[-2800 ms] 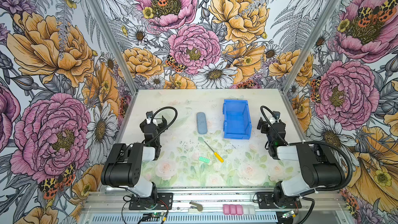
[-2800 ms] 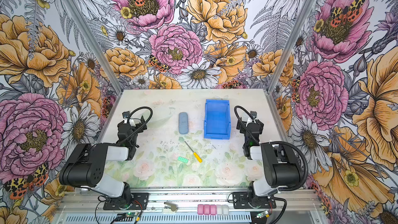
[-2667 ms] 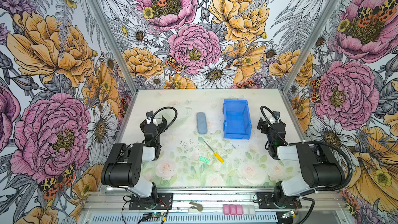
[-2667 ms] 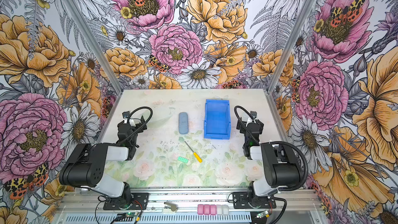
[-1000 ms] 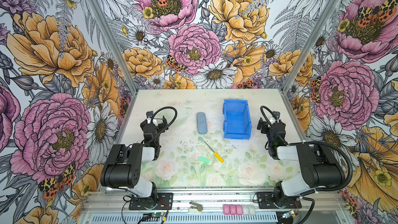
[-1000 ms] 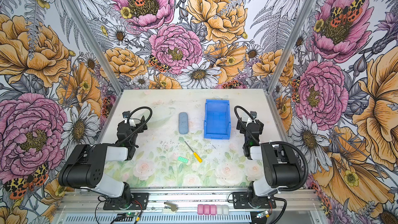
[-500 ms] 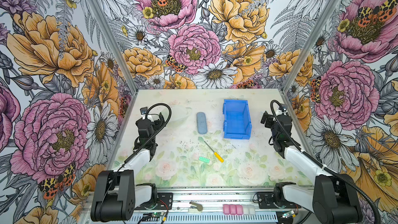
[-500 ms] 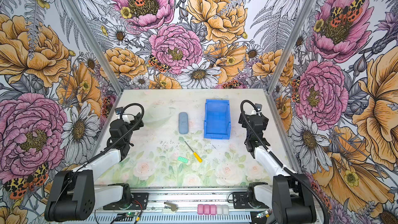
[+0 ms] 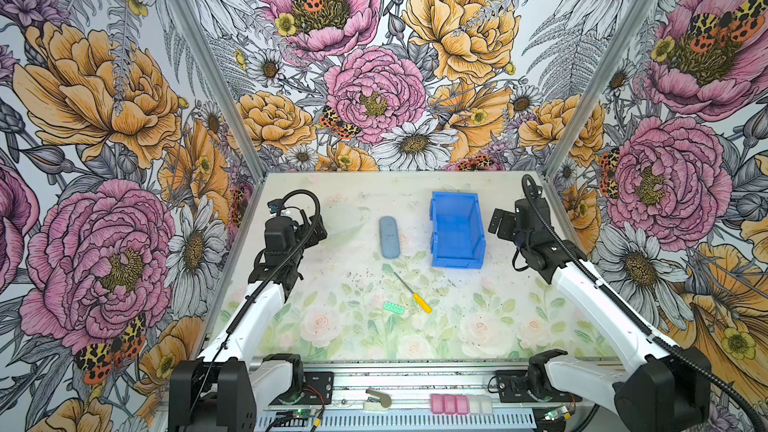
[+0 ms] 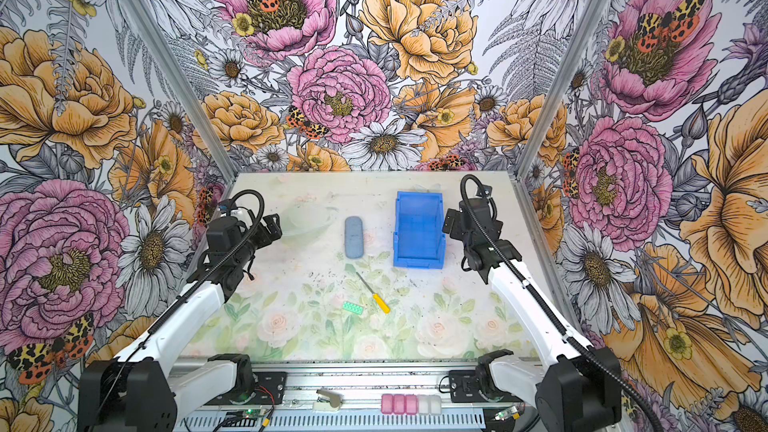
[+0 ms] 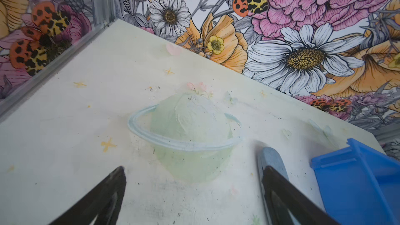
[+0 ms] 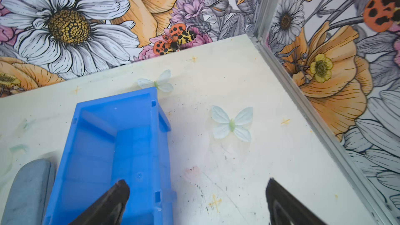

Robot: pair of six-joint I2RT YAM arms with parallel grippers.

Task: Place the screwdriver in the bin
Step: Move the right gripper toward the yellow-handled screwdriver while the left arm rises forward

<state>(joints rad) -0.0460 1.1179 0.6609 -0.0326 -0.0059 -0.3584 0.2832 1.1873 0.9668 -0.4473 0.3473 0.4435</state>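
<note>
The screwdriver [image 9: 413, 293] [image 10: 373, 294], with a yellow handle and a thin shaft, lies slantwise on the table in both top views, just in front of the blue bin [image 9: 457, 261] [image 10: 419, 261]. The bin stands upright and nothing shows inside it. My left gripper [image 9: 316, 229] [image 10: 271, 228] [image 11: 193, 168] hangs open above the table's left side, holding nothing. My right gripper [image 9: 500, 224] [image 10: 451, 222] [image 12: 197, 180] is open too, just right of the bin [image 12: 161, 159], with one finger over its near corner. Neither wrist view shows the screwdriver.
A grey-blue oblong case [image 9: 389, 237] [image 10: 353, 238] [image 11: 270, 156] [image 12: 28, 185] lies left of the bin [image 11: 357, 180]. A small green studded brick [image 9: 393, 307] [image 10: 353, 307] sits left of the screwdriver's handle. Flowered walls close in the table on three sides.
Both arms have unfolded from their tucked rest pose and risen, and the grippers have moved toward the back of the table. The things on the table have not moved.
</note>
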